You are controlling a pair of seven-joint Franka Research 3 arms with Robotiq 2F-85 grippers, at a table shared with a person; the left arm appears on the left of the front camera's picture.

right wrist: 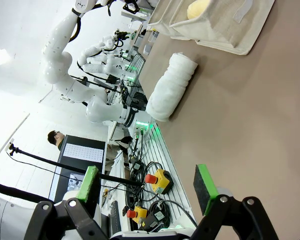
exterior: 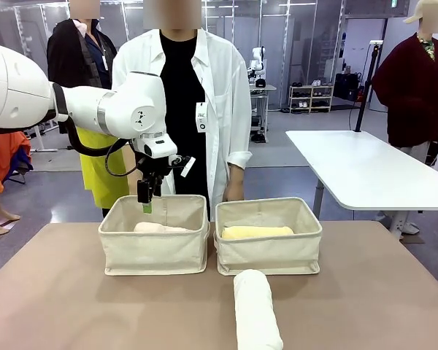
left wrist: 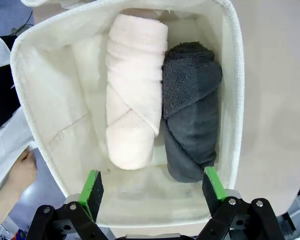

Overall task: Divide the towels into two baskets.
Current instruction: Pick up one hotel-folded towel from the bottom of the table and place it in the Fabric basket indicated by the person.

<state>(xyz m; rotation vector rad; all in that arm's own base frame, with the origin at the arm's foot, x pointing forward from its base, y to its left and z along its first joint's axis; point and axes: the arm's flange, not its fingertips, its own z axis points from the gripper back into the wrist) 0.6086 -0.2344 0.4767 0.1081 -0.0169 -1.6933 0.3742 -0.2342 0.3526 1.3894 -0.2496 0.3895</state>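
Note:
Two cream canvas baskets stand side by side on the table: the left basket (exterior: 155,248) and the right basket (exterior: 270,248). The left one (left wrist: 50,130) holds the pale pink towel (left wrist: 135,90) and the dark grey towel (left wrist: 192,110) lying next to each other; the pink towel (exterior: 160,228) peeks over the rim. The pale yellow towel (exterior: 255,232) lies in the right basket. The white towel (exterior: 254,310) lies on the table in front of the right basket, also the white towel (right wrist: 171,86). My left gripper (exterior: 147,198) hangs open above the left basket (left wrist: 152,192), empty. My right gripper (right wrist: 147,187) is open over the bare table.
A person in a white coat stands just behind the baskets, a hand (exterior: 235,192) near the right basket's far rim and a hand (left wrist: 20,170) beside the left one. A white table (exterior: 365,168) stands at the back right. The brown tabletop (exterior: 58,306) is free at the left front.

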